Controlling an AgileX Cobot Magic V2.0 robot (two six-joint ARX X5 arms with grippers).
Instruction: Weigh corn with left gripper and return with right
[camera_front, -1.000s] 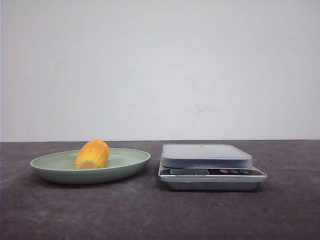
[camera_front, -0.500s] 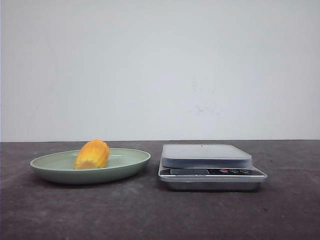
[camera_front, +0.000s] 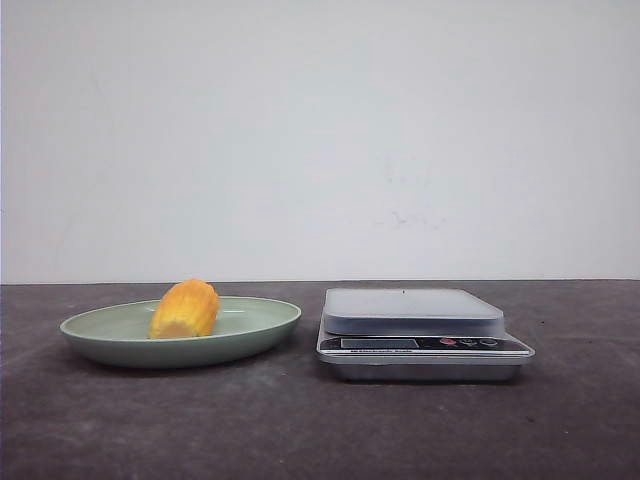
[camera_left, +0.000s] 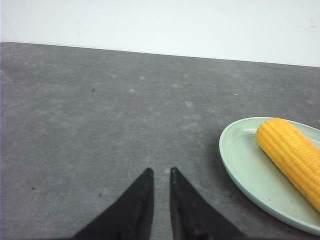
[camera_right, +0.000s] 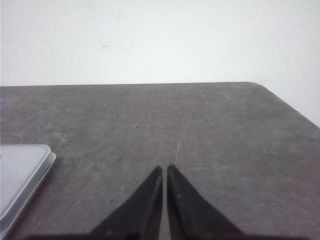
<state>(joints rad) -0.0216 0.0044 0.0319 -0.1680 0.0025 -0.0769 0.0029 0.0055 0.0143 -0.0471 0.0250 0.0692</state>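
Observation:
The corn (camera_front: 185, 309), a stubby yellow-orange cob piece, lies on the pale green plate (camera_front: 268, 322) at the left of the table. The digital scale (camera_front: 412, 312) stands to the plate's right, with nothing on its platform. Neither gripper shows in the front view. In the left wrist view my left gripper (camera_left: 161, 171) is empty, its jaws nearly together with a narrow slit, over bare table beside the plate (camera_left: 242, 162) and the corn (camera_left: 292, 152). My right gripper (camera_right: 164, 167) is shut and empty over bare table, beside the scale's corner (camera_right: 20, 172).
The dark grey tabletop (camera_front: 300, 430) runs back to a white wall. In the right wrist view the table's rounded corner (camera_right: 257, 86) and its edge lie beyond the gripper.

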